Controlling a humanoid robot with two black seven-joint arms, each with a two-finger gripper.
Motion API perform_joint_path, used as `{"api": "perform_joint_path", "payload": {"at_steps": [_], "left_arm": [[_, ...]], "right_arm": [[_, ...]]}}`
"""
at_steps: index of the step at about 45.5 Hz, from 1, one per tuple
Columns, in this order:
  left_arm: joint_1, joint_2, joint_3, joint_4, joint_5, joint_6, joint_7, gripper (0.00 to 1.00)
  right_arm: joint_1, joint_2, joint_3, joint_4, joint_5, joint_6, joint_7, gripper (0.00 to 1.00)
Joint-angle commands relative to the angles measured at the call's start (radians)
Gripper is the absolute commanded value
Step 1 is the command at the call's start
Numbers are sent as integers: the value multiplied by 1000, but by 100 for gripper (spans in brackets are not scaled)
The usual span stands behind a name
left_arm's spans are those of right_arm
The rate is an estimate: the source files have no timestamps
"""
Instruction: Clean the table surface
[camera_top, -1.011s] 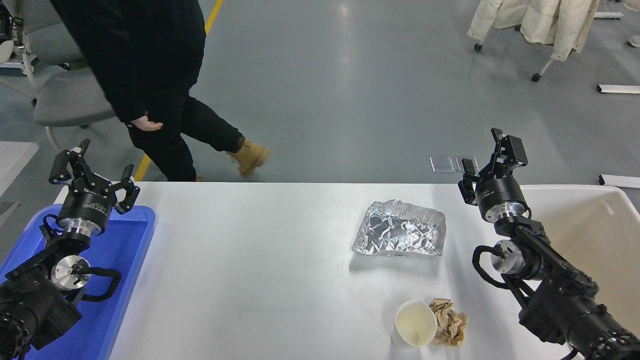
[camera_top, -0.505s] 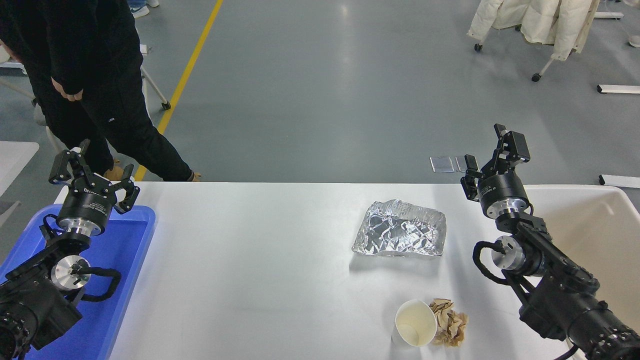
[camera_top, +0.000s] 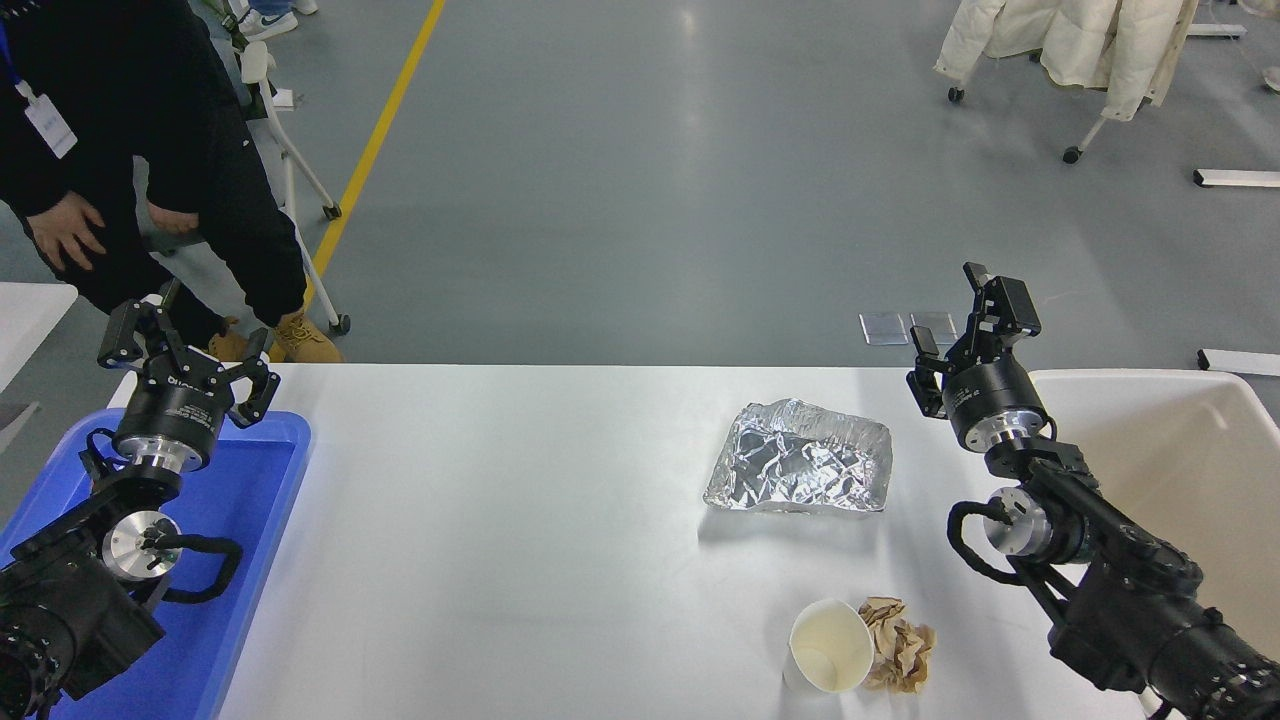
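The wide, smooth white tabletop (camera_top: 520, 540) is lying below both arms. The right black gripper (camera_top: 962, 320) is hovering empty above its far right edge, fingers spread apart, just beside the crumpled silver foil sheet (camera_top: 800, 457). The left black gripper (camera_top: 185, 350) is hanging open and empty over the tabletop's left end.

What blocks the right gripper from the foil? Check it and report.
Nothing visible. The right gripper, open, is raised near the table's far edge, right of the foil, with only bare tabletop between. The cup and crumpled paper lie nearer the camera.
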Motion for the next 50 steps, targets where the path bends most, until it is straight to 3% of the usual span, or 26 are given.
{"api": "perform_joint_path", "payload": {"at_steps": [1, 10, 16, 23, 29, 39, 50], "left_arm": [[0, 0, 0, 0, 0, -2, 0, 100], [0, 0, 0, -1, 0, -2, 0, 100], [0, 0, 0, -1, 0, 0, 0, 100], [0, 0, 0, -1, 0, -2, 0, 100], [0, 0, 0, 0, 0, -2, 0, 100], [0, 0, 0, -1, 0, -2, 0, 100], [0, 0, 0, -1, 2, -2, 0, 100]], "right_arm": [[26, -179, -159, 192, 22, 2, -6, 100], [77, -364, -387, 377, -39, -27, -53, 100], [86, -510, -485, 550, -176, -45, -151, 100], [85, -656, -539, 685, -398, -29, -199, 100], [85, -746, -584, 739, -524, 43, -260, 100], [86, -874, -597, 857, -568, 194, -349, 100], [108, -933, -599, 966, -817, 298, -449, 100]]}}
